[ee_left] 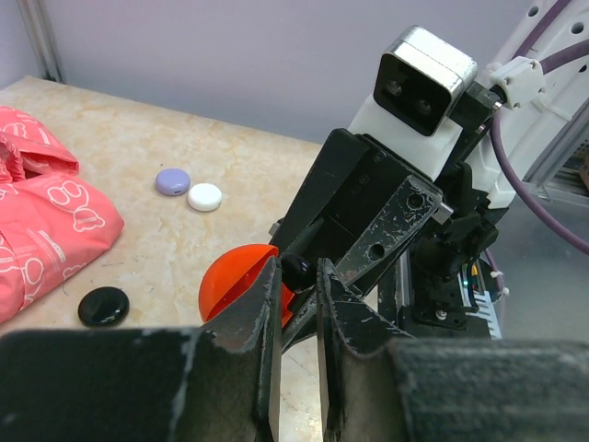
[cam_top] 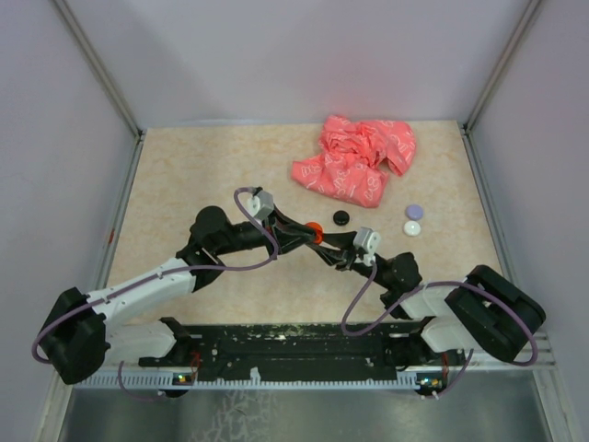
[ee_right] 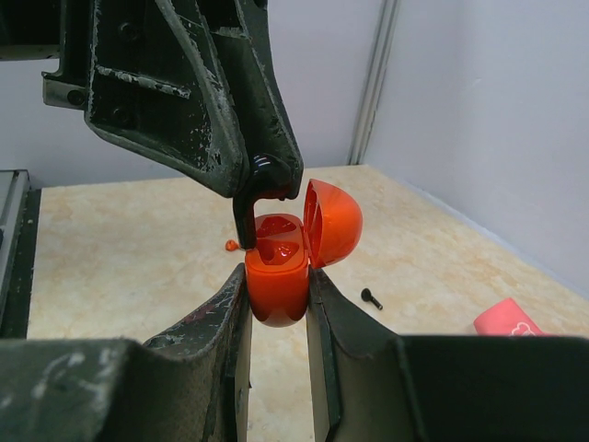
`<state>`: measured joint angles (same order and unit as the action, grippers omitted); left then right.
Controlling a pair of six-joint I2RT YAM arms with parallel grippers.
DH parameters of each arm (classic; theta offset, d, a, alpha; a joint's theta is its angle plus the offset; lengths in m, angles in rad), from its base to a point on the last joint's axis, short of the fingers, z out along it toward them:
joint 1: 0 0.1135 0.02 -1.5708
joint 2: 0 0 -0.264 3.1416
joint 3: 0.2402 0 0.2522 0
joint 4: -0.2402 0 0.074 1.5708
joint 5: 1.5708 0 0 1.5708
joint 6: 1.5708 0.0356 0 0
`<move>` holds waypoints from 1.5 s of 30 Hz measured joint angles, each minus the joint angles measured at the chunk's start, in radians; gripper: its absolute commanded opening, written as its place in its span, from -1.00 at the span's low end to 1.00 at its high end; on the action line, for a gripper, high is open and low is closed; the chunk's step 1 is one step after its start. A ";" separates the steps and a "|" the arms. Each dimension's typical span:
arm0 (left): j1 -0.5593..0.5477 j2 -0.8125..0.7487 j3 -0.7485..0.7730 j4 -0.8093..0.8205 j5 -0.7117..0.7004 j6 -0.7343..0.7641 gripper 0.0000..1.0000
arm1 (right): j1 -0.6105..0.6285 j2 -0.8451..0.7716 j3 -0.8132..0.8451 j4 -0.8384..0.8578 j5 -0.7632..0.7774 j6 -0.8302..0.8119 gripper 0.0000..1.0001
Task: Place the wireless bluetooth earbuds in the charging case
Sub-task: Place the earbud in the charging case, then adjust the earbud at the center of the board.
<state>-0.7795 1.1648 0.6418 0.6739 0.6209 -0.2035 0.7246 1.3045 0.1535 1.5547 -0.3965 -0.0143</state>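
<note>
Open charging case [ee_right: 276,267] in right claw [ee_right: 276,293], earbud [ee_left: 294,267] just above

Left claw [ee_left: 299,276] with earbud [ee_left: 295,267] and right claw [ee_right: 276,276] with case [ee_right: 331,221] stood tip to tip at centre, barring each other. Cloth [cam_top: 357,158] blocked far side, discs [cam_top: 412,226] the right. Left of table [cam_top: 175,184] lay open.

On the beige marbled worktop [cam_top: 184,175] we saw a crumpled pink cloth [cam_top: 357,158] with white print toward the back, a black disc [cam_top: 341,217] near its front edge, and a pale purple disc [cam_top: 413,211] right beside a white disc [cam_top: 412,226].
</note>
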 measured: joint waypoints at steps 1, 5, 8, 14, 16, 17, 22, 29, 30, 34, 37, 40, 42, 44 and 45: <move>0.000 0.000 0.000 0.000 -0.001 0.003 -0.67 | 0.000 0.000 0.000 0.001 -0.001 0.000 -1.00; 0.000 -0.004 0.000 0.002 -0.002 0.017 -0.67 | 0.000 0.000 0.000 0.002 -0.003 0.000 -1.00; 0.000 -0.006 0.000 0.006 -0.002 0.027 -0.66 | 0.000 0.000 0.000 0.002 -0.008 0.000 -1.00; 0.000 -0.006 0.000 0.007 -0.003 0.047 -0.67 | 0.000 0.000 0.000 0.002 -0.014 0.008 -1.00; 0.000 -0.006 0.000 0.007 -0.003 0.049 -0.67 | 0.000 0.000 -0.001 0.002 -0.014 0.008 -1.00; 0.000 -0.007 0.000 0.006 -0.005 0.050 -0.67 | 0.000 0.000 -0.002 0.002 -0.013 0.008 -1.00; 0.000 -0.046 -0.001 -0.028 -0.044 0.063 -0.67 | 0.000 -0.006 -0.010 -0.002 0.027 0.008 -1.00; -0.003 -0.139 -0.006 -0.222 -0.245 0.090 -0.70 | 0.002 -0.161 -0.054 -0.238 0.142 0.041 -1.00; -0.003 -0.145 -0.007 -0.265 -0.290 0.090 -0.70 | 0.002 -0.192 -0.054 -0.294 0.162 0.042 -1.00; -0.003 -0.111 0.005 -0.481 -0.514 0.065 -0.71 | 0.002 -0.244 -0.054 -0.416 0.240 0.040 -1.00; 0.008 -0.009 0.048 -0.641 -0.644 0.021 -0.70 | 0.002 -0.229 -0.055 -0.446 0.276 0.040 -1.00; 0.031 0.104 0.092 -0.762 -0.731 -0.024 -0.67 | 0.002 -0.190 -0.061 -0.429 0.288 0.040 -1.00; 0.054 0.156 0.113 -0.818 -0.761 -0.047 -0.65 | 0.002 -0.175 -0.072 -0.417 0.292 0.040 -1.00; 0.086 0.202 0.137 -0.859 -0.773 -0.067 -0.64 | 0.002 -0.169 -0.082 -0.412 0.295 0.040 -1.00; 0.103 0.226 0.150 -0.871 -0.774 -0.074 -0.64 | 0.002 -0.169 -0.082 -0.411 0.297 0.039 -1.00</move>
<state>-0.6765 1.3907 0.7914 -0.1970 -0.1528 -0.2775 0.7261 1.1351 0.0711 1.1439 -0.0998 0.0250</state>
